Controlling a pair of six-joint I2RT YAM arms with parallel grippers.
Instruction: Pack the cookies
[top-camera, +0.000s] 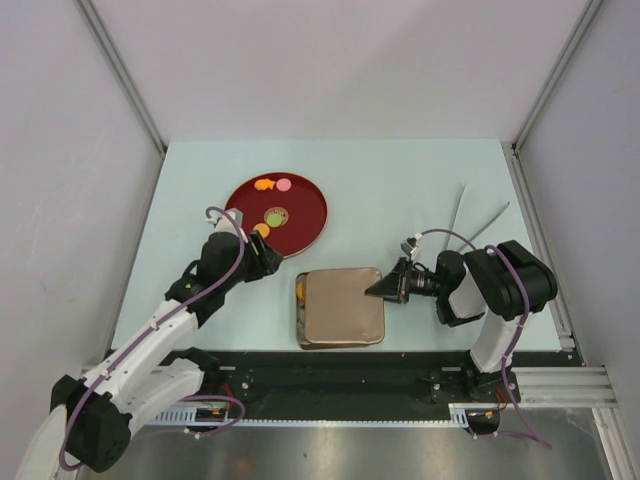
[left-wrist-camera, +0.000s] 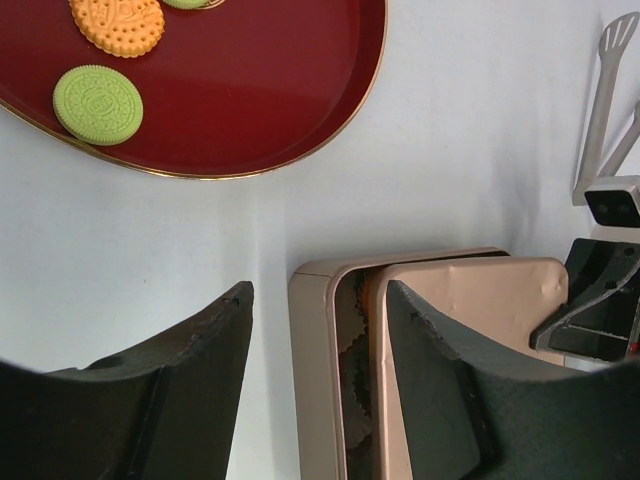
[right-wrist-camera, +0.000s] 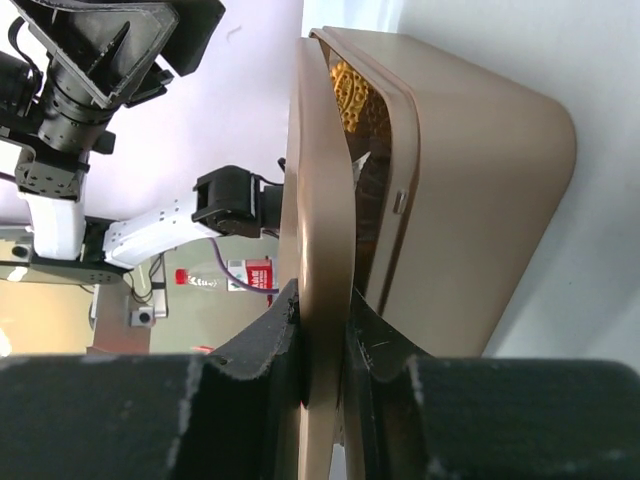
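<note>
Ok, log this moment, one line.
left end effector open near tin | right end effector shut on lid, tilted over tin | cookies on plate

Pale blue table (top-camera: 400, 180) between plain grey walls (top-camera: 330, 60), aluminium corner posts (top-camera: 120, 70), even light.

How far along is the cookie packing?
Done: orange cookies already sit inside the tan rectangular metal tin. In hand: the right fingers clamp the tin's lid, which covers most of the tin. The left fingers are open and empty. Left: several cookies lie on the round red plate, and the lid is not yet fully on.
</note>
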